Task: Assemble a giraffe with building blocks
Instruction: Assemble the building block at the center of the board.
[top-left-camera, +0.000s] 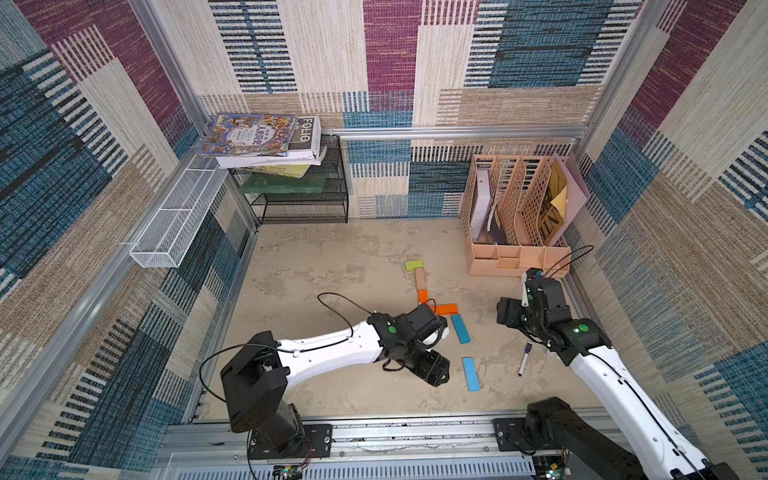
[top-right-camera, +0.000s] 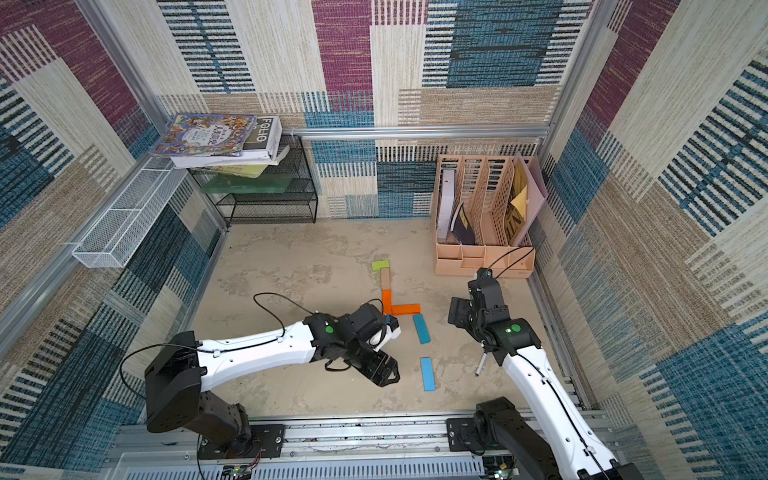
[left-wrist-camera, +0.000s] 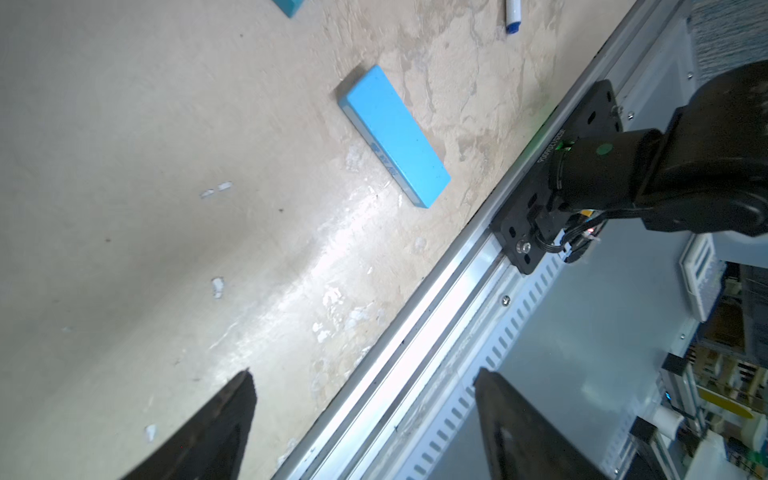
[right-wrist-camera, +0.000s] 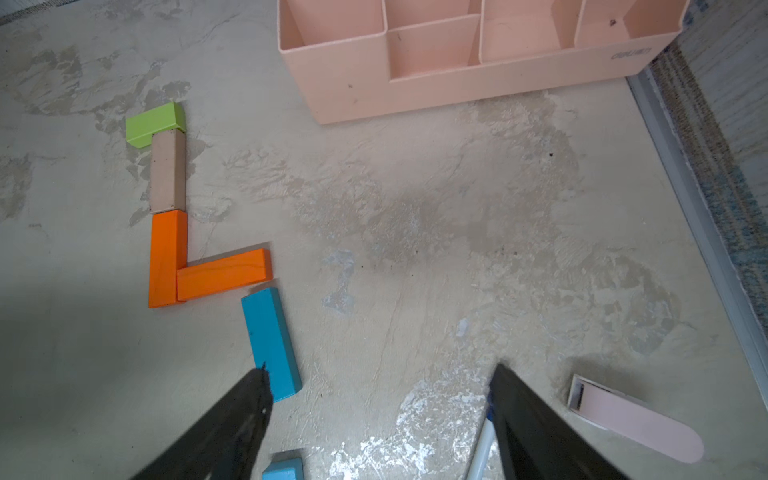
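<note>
The giraffe lies flat mid-table in both top views: green head (top-left-camera: 414, 265), tan neck (top-left-camera: 420, 279), and two orange blocks (top-left-camera: 423, 296) (top-left-camera: 446, 308) in an L. One blue block (top-left-camera: 461, 328) slants below the L's right end. A second blue block (top-left-camera: 471, 374) lies loose nearer the front rail. My left gripper (top-left-camera: 438, 374) hovers open and empty just left of that loose blue block (left-wrist-camera: 395, 135). My right gripper (top-left-camera: 508, 312) stands open and empty to the right of the figure, with the slanted blue block (right-wrist-camera: 270, 340) beside its left fingertip.
A marker pen (top-left-camera: 525, 359) lies right of the blue blocks, close under my right arm. A pink desk organizer (top-left-camera: 519, 262) stands at the back right, a black mesh shelf with books (top-left-camera: 299, 195) at the back left. The metal front rail (left-wrist-camera: 436, 324) runs near my left gripper.
</note>
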